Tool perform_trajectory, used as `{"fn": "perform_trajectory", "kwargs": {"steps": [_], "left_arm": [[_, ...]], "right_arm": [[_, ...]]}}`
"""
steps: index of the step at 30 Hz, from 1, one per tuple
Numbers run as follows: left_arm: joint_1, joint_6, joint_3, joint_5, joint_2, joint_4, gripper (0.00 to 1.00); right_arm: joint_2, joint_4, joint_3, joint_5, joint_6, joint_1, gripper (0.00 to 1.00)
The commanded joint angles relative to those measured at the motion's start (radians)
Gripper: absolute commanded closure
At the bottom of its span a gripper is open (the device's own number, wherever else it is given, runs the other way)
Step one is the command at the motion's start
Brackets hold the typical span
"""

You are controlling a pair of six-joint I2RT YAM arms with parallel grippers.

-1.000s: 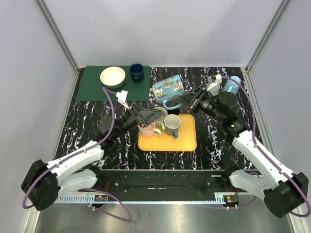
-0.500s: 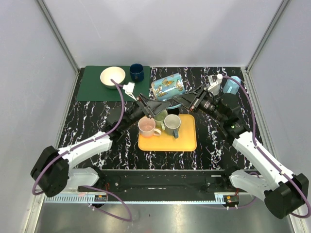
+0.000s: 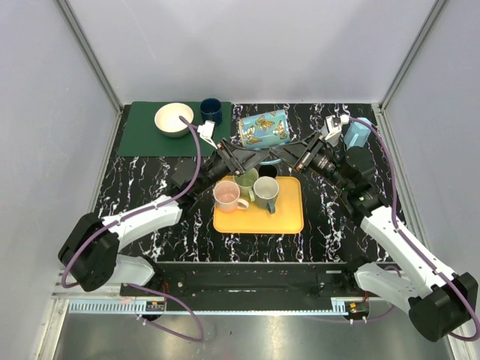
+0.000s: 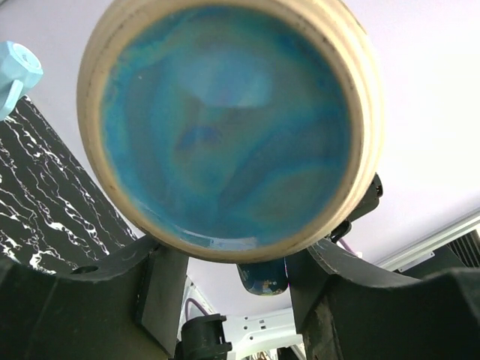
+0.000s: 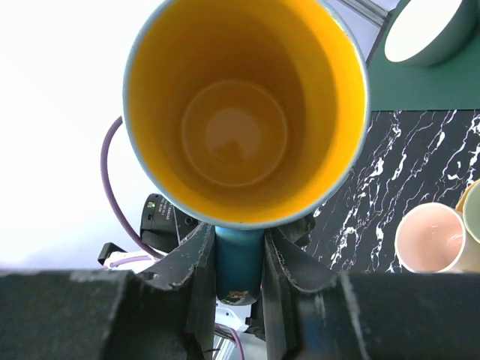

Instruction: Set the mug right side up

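The mug (image 3: pixel 262 127), blue with butterflies, hangs on its side above the table's back centre. My right gripper (image 3: pixel 283 154) is shut on its blue handle (image 5: pixel 238 259); the right wrist view looks straight into the mug's yellow inside (image 5: pixel 240 112). My left gripper (image 3: pixel 241 157) reaches up from the left to the mug's other end. In the left wrist view the glazed blue base (image 4: pixel 225 127) fills the frame, and the left gripper (image 4: pixel 236 262) stands open just under its rim with the handle showing through the gap. Whether its fingers touch the mug is unclear.
Below the mug lies a yellow tray (image 3: pixel 289 219) holding a pink mug (image 3: pixel 227 195), a green one (image 3: pixel 246 178) and a grey-green one (image 3: pixel 266 192). A green mat (image 3: pixel 142 139) at the back left carries a white bowl (image 3: pixel 174 118) and a dark blue cup (image 3: pixel 211 111). A light blue object (image 3: pixel 358 133) stands back right.
My left arm moved across above the tray to the held mug, its jaws narrowing. The right gripper turned the mug more level and shifted it back.
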Motion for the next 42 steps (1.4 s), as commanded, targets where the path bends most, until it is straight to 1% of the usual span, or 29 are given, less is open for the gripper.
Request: {"fn": "perform_trajectory", "kwargs": {"steps": [1,4,7,8,10,11,13,14,17,21,22,24,25,28,29,31,32,33,34,35,36,37,38,40,42], "left_arm": [[-0.016,-0.007,0.082,0.023,0.001,0.126,0.46],[-0.024,-0.007,0.100,0.029,0.005,0.126,0.46],[-0.027,-0.002,0.111,0.033,0.006,0.126,0.49],[-0.027,-0.001,0.111,0.036,0.006,0.127,0.57],[-0.027,0.001,0.111,0.044,0.006,0.129,0.68],[-0.027,0.002,0.113,0.049,0.008,0.130,0.80],[-0.027,0.004,0.111,0.052,0.011,0.130,0.96],[-0.027,0.002,0.111,0.053,0.011,0.130,1.00],[-0.027,-0.002,0.111,0.059,0.014,0.124,1.00],[-0.026,0.017,0.093,0.059,-0.011,0.141,1.00],[-0.027,0.033,0.088,0.041,-0.020,0.133,1.00],[-0.027,0.082,0.082,0.030,-0.038,0.084,1.00],[-0.027,0.091,0.079,0.027,-0.049,0.084,1.00],[-0.025,0.103,0.071,0.024,-0.057,0.112,1.00],[-0.025,0.113,0.070,0.023,-0.061,0.110,1.00],[-0.024,0.123,0.065,0.019,-0.075,0.118,1.00],[-0.024,0.133,0.059,0.018,-0.080,0.130,1.00],[-0.022,0.134,0.057,0.016,-0.090,0.136,1.00],[-0.021,0.137,0.056,0.010,-0.097,0.139,1.00],[-0.012,0.148,0.059,0.006,-0.104,0.126,1.00],[-0.004,0.153,0.060,0.003,-0.124,0.113,1.00],[0.008,0.157,0.064,0.001,-0.130,0.104,1.00],[0.034,0.157,0.077,0.009,-0.137,0.095,1.00],[0.059,0.163,0.096,0.030,-0.147,0.071,1.00],[0.079,0.188,0.137,0.038,-0.152,0.044,1.00]], "right_arm": [[-0.034,0.101,0.001,-0.060,-0.007,0.020,1.00],[-0.034,0.096,-0.010,-0.057,-0.013,0.022,1.00],[-0.036,0.087,-0.014,-0.057,-0.019,0.023,1.00],[-0.037,0.086,-0.016,-0.057,-0.021,0.023,1.00],[-0.045,0.083,-0.020,-0.054,-0.024,0.023,1.00],[-0.049,0.077,-0.019,-0.054,-0.030,0.023,1.00],[-0.049,0.064,-0.016,-0.060,-0.036,0.023,1.00],[-0.049,0.061,-0.014,-0.062,-0.038,0.023,1.00],[-0.056,0.047,-0.011,-0.068,-0.053,0.023,1.00],[-0.065,-0.060,0.042,-0.086,-0.117,0.023,0.99],[-0.066,-0.083,0.055,-0.086,-0.145,0.023,0.85],[-0.074,-0.121,0.079,-0.086,-0.162,0.023,0.72],[-0.077,-0.132,0.085,-0.080,-0.173,0.023,0.63],[-0.076,-0.154,0.108,-0.082,-0.179,0.023,0.54],[-0.071,-0.158,0.113,-0.082,-0.180,0.023,0.48],[-0.068,-0.164,0.122,-0.086,-0.183,0.023,0.43],[-0.066,-0.167,0.124,-0.085,-0.183,0.023,0.38],[-0.068,-0.181,0.131,-0.083,-0.185,0.023,0.30],[-0.071,-0.198,0.138,-0.070,-0.194,0.023,0.28],[-0.079,-0.224,0.147,-0.056,-0.206,0.023,0.21],[-0.086,-0.283,0.173,-0.039,-0.222,0.023,0.07],[-0.094,-0.345,0.187,-0.002,-0.258,0.023,0.06],[-0.117,-0.432,0.200,0.021,-0.280,0.023,0.00],[-0.143,-0.494,0.227,0.082,-0.333,0.022,0.00],[-0.175,-0.575,0.239,0.139,-0.354,0.022,0.00]]}}
